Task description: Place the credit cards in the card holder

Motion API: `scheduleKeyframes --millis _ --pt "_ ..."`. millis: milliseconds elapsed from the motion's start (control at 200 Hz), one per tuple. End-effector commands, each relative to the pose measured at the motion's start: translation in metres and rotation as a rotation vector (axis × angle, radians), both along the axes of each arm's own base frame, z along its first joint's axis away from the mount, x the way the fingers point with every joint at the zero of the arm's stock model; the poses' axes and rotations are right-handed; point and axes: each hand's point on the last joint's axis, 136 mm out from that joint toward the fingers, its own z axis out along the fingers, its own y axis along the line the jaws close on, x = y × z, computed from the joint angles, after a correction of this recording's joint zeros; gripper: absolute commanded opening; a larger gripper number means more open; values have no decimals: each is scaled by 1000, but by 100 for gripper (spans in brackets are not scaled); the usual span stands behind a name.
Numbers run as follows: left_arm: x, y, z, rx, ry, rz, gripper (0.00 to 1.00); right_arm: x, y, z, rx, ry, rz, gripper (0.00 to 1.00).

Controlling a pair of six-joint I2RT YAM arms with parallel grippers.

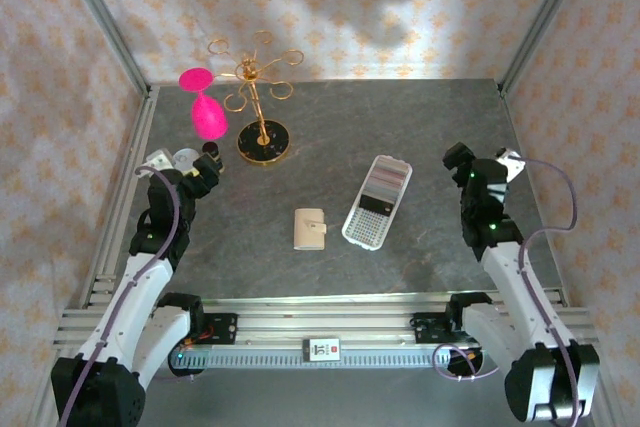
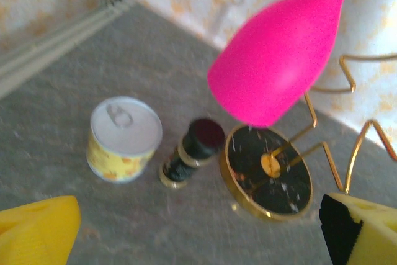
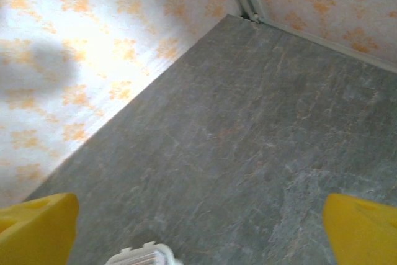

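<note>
A beige card holder [image 1: 311, 229] lies shut on the grey table, at the centre near the front. To its right a white slotted tray [image 1: 364, 232] holds the credit cards [image 1: 384, 185], stacked in pale pink and grey tones with a black one [image 1: 374, 205] nearer. My left gripper [image 1: 205, 172] hovers at the left, well away from the holder, open and empty; its yellow fingertips [image 2: 37, 231] frame a tin can, a small dark bottle and a hook stand with a pink glass. My right gripper [image 1: 462, 169] hangs right of the tray, open and empty [image 3: 198, 240], and a corner of the tray [image 3: 141, 256] shows at the bottom edge.
A gold hook stand on a black round base [image 1: 263, 143] [image 2: 268, 170] stands at the back left with a pink glass [image 1: 207, 112] [image 2: 279, 54] hanging on it. A yellow-labelled tin can [image 2: 124, 138] and a small dark bottle [image 2: 189, 153] sit beside the left gripper. Patterned walls enclose the table.
</note>
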Motion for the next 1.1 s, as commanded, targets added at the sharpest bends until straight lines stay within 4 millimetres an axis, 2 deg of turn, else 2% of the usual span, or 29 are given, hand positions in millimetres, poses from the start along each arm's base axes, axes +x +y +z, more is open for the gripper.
scheduleKeyframes --millis 0,160,210,290,450,546,616,801,871,931,1096 --pt "-9 -29 -19 -168 125 -111 99 -5 25 15 92 3 126 100" --pt "-21 -72 -56 -369 224 -256 96 -6 70 23 218 36 352 99" --pt "-25 -90 -63 -416 228 -326 93 -9 76 17 247 82 356 98" --pt "-33 -108 -77 -432 281 -360 93 -14 92 13 289 141 370 93" --pt "-48 -139 -94 -403 375 -437 95 -13 151 23 316 159 482 82" --pt "-52 -153 -98 -392 407 -481 95 -9 198 15 291 222 572 73" --pt "-56 -163 -101 -390 424 -520 95 -8 236 5 243 283 655 63" --pt "-65 -180 -115 -441 468 -549 89 -9 319 -50 51 505 808 26" --pt "-67 -184 -119 -485 475 -538 83 -12 337 -73 53 574 847 17" --pt "-69 -187 -120 -514 476 -529 82 -17 347 -93 78 637 880 11" --pt "-72 -192 -121 -565 473 -481 78 -35 358 -134 64 790 933 2"
